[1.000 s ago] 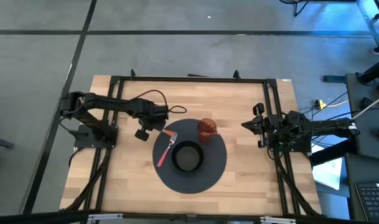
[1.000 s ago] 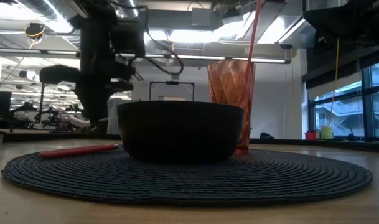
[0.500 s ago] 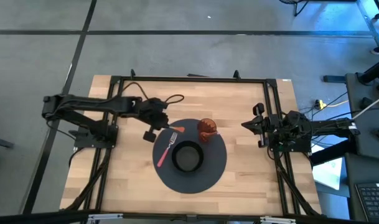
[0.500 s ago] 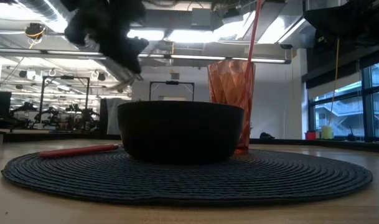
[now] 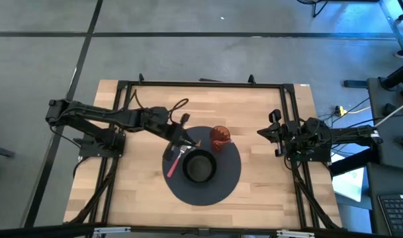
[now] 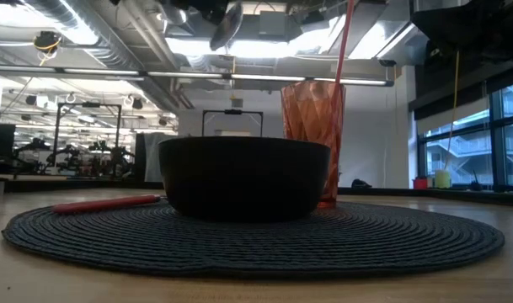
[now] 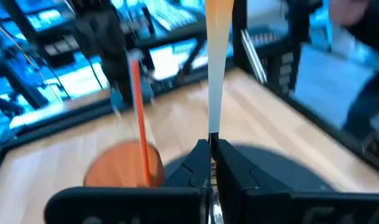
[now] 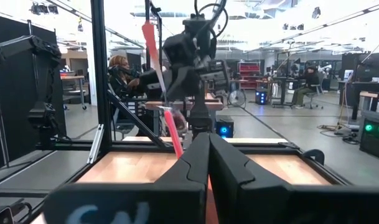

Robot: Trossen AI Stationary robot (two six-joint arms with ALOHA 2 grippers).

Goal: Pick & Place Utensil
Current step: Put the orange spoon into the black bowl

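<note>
My left gripper hovers over the dark round mat, between the black bowl and the orange cup, shut on an orange-handled spoon. In the low view only the spoon's metal bowl end shows, high above the black bowl. A red-handled fork lies flat on the mat, left of the bowl. The cup stands upright on the mat with a red straw in it. My right gripper waits shut at the table's right edge. My left gripper pinches the spoon's handle between its two fingers. The orange handle runs on forward past the fingertips, along the fingers. The spoon is lifted clear of the mat.
A black frame rail runs round the wooden table. Bare wood lies left of and in front of the mat. The cup's straw stands tall beside the bowl.
My left gripper, still shut on the spoon, has swung from the mat's left edge toward the table's right, over the mat toward the bowl and cup. It has also risen: in the low view the arm has left the picture's top, and only the spoon's end shows.
</note>
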